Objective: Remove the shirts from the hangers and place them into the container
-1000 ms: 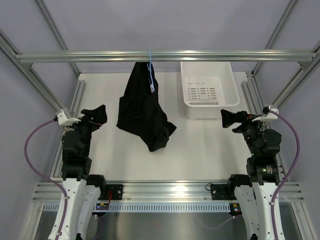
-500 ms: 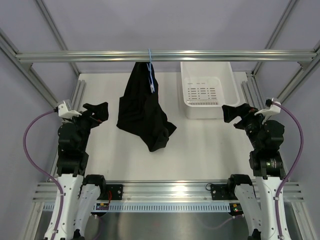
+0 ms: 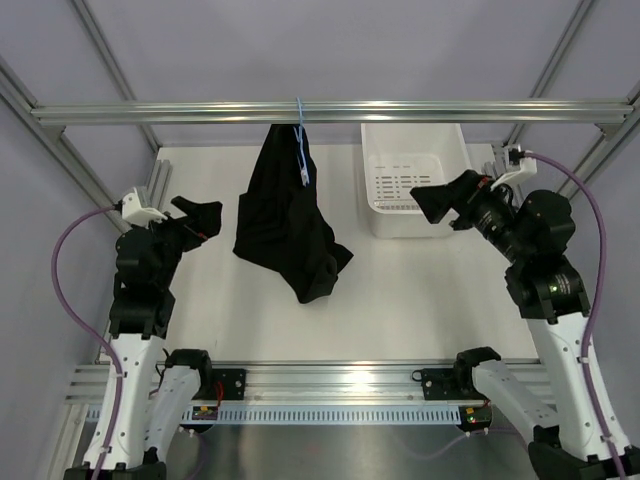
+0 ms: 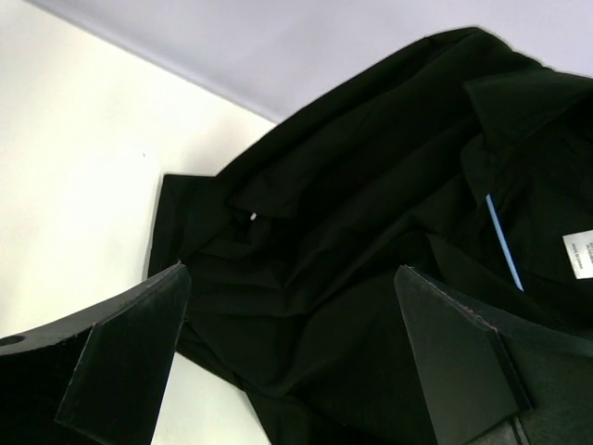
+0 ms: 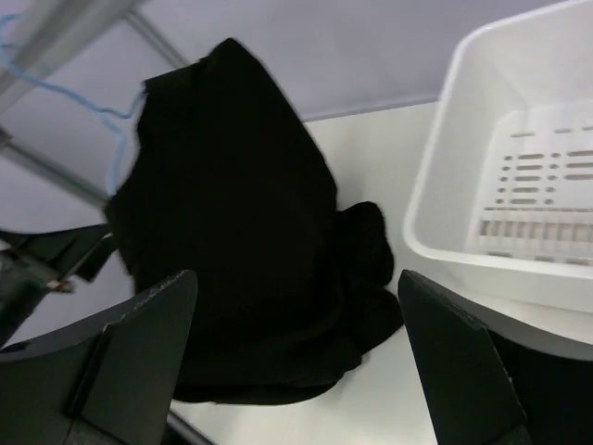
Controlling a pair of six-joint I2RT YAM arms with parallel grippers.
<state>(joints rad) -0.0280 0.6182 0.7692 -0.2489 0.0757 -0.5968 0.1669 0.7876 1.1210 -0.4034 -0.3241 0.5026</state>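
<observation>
blk shirt on hanger, white neck label, txt unreadable

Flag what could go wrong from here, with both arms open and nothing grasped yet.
1. The black shirt hangs bunched on the light-blue hanger, hooked over the rail; a tug may drag the hanger off instead of freeing the shirt.
2. The right fingers hover close by the white basket; swinging toward the shirt might nudge it.
3. The shirt looks wider than the basket, so fabric may spill over its rim.
</observation>
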